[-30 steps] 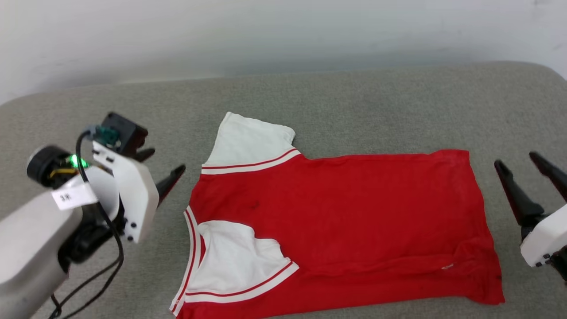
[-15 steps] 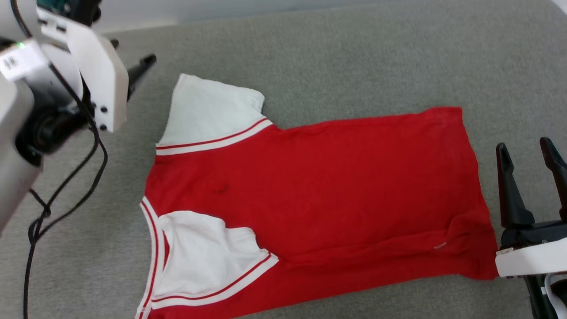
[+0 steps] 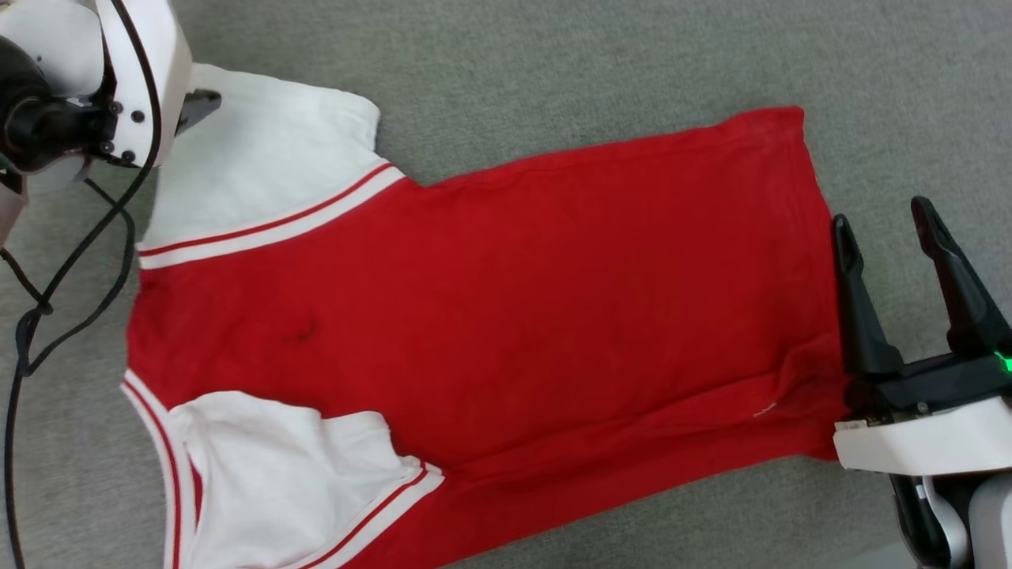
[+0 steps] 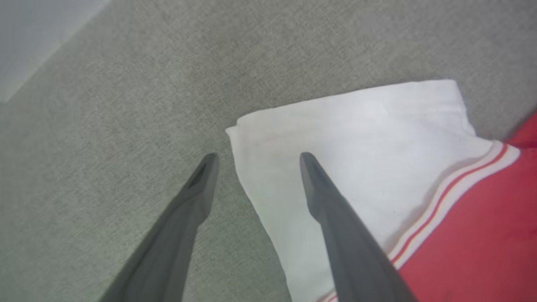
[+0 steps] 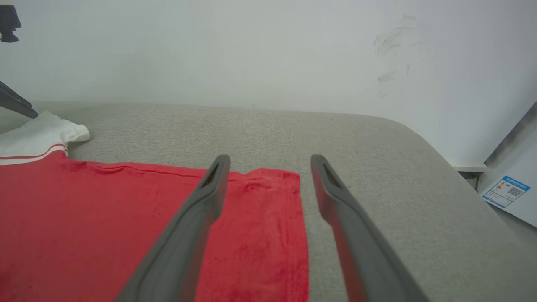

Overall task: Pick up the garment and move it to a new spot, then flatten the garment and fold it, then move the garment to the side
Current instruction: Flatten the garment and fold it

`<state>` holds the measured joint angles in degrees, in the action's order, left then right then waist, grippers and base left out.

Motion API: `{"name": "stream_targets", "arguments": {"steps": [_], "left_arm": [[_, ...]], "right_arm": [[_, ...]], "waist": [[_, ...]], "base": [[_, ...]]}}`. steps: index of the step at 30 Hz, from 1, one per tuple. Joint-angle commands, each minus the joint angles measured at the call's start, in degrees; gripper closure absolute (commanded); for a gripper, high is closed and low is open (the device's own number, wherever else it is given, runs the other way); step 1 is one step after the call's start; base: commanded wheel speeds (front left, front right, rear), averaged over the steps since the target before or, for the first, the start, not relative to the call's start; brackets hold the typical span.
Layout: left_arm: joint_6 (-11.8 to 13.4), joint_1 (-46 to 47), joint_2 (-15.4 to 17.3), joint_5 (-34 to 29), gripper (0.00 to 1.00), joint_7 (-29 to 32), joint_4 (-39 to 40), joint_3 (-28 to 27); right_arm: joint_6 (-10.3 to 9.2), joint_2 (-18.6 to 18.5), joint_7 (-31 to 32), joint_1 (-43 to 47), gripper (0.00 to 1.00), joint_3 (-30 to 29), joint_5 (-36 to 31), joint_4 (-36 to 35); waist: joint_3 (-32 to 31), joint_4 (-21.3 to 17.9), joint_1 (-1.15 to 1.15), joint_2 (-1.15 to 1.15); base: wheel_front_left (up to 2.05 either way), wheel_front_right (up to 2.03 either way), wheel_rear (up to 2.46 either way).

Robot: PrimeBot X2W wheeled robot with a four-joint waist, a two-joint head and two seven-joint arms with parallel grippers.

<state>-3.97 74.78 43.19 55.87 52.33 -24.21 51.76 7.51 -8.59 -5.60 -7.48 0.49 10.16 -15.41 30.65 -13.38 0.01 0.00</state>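
Grey, coarse-woven padded surface [image 3: 553, 71] underneath everything, evenly and softly lit. In the right wrist view, rounds off into a curved corner toward 3 o'clock. Behind it, from 9 to 2 o'clock, plain white wall [image 5: 209, 50], marked with faint dark scuffs [image 5: 390, 46] near 1 o'clock. At 4 o'clock, pale panel [image 5: 526, 209] carrying a blue-edged label [image 5: 505, 191] with a QR code.
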Motion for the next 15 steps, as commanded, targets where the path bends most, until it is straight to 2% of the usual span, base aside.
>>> {"name": "stream_targets", "arguments": {"steps": [1, 7, 8, 9, 12, 15], "left_arm": [[-0.09, 0.72, 0.15, 0.22, 0.00, 1.24, -1.08, 0.59], [-1.42, -1.83, 0.55, -0.10, 0.00, 5.61, -2.91, 4.18], [-1.49, -2.16, 0.55, -0.01, 0.68, 5.55, -2.85, 4.39], [-1.69, -2.45, 0.69, 0.04, 1.00, 5.53, -2.85, 4.64], [-2.14, -1.98, 0.85, -0.38, 1.00, 3.81, -2.02, 4.39], [-2.68, -1.10, 1.14, -1.08, 1.00, 1.30, -0.25, 4.34]], "right_arm": [[-0.04, 0.46, -0.66, -1.14, 0.00, 0.37, -0.19, 0.47], [-0.04, 0.48, -1.94, -2.03, 0.00, 0.94, -0.60, 2.31], [-0.04, 0.34, -2.01, -2.16, 0.00, 0.84, -0.50, 2.52], [-0.04, 0.09, -2.03, -2.43, 0.00, 0.60, -0.42, 2.60], [-0.04, -1.27, -2.14, -3.80, 0.00, -1.79, -1.33, 1.57], [-0.04, -3.75, 0.75, -4.91, 0.00, -3.74, -1.95, -0.25]], "waist": [[2.29, -1.89, -0.01, 0.00], [3.52, -2.48, -0.01, 0.00], [3.46, -2.43, -0.01, 0.00], [3.27, -2.35, -0.01, 0.00], [2.19, -1.70, -0.01, 0.00], [0.74, -0.78, -0.01, 0.00]], "base": [[0.00, 0.00, 0.00], [0.00, 0.00, 0.00], [0.00, 0.00, 0.00], [0.00, 0.00, 0.00], [0.00, 0.00, 0.00], [0.00, 0.00, 0.00]]}}
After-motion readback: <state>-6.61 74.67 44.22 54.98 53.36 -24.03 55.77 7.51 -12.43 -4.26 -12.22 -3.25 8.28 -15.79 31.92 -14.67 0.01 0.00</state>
